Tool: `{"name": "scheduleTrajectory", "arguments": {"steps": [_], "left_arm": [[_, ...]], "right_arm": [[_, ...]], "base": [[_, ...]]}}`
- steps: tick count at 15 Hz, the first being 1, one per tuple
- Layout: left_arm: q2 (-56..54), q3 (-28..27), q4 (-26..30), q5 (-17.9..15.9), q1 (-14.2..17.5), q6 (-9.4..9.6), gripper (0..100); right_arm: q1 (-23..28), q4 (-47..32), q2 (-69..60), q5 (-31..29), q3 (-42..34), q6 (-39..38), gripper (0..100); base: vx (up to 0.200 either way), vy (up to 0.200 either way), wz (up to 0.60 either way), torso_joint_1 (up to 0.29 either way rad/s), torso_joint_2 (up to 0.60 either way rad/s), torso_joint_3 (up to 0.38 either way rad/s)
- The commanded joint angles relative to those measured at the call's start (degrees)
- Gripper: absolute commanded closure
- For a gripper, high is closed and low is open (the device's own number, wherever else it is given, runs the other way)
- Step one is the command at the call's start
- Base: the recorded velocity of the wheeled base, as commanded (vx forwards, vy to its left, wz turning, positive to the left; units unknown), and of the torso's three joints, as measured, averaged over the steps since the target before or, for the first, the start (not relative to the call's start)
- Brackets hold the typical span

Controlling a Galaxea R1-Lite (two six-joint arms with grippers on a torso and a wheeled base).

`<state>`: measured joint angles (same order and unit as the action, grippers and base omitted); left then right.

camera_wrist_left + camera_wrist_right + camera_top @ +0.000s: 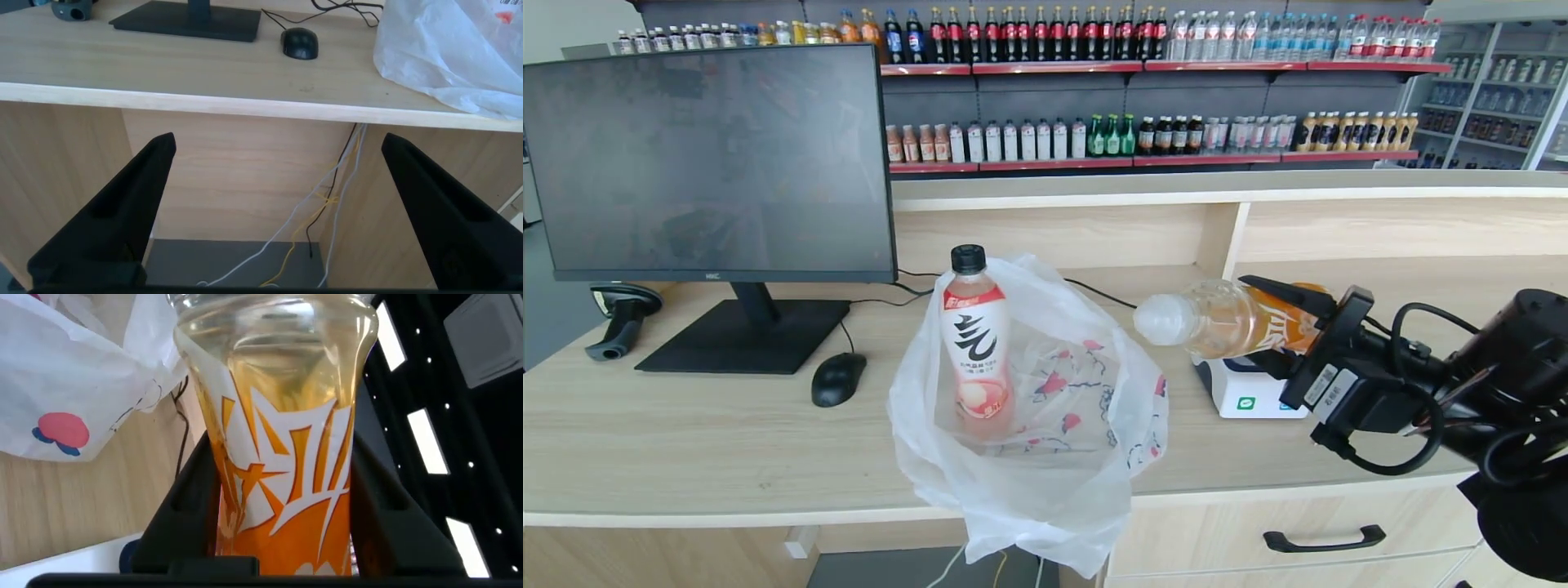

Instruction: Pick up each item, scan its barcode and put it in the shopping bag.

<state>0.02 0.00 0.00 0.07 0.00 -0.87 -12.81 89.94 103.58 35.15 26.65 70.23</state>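
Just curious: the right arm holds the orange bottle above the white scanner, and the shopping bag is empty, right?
Not empty: head view shows a pink bottle standing in the shopping bag. The right fingers do hold the orange bottle above the scanner.

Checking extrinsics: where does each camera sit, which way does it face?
Head: on the head, facing forward and down at the counter; right end effector holds the orange bottle.
Left wrist: before the counter, facing its edge; open left end effector frames it.
Right wrist: looks along the gripped bottle.
All share the shopping bag.
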Motion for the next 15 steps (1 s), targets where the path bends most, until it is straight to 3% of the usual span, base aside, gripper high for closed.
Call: {"name": "scheduleTrajectory", "arguments": {"steps": [1,15], "left_arm": [[0.0,0.0,0.0,0.0,0.0,-0.01,0],[0.0,0.0,0.0,0.0,0.0,-0.01,0]], "right_arm": [[0.1,0.1,0.4,0.0,-0.3,0.9,100],[-0.1,0.1,3.1,2.8,0.9,5.5,100]], "base": [[0.000,0.000,0.00,0.000,0.00,0.000],[0.000,0.000,0.00,0.000,0.00,0.000]]}}
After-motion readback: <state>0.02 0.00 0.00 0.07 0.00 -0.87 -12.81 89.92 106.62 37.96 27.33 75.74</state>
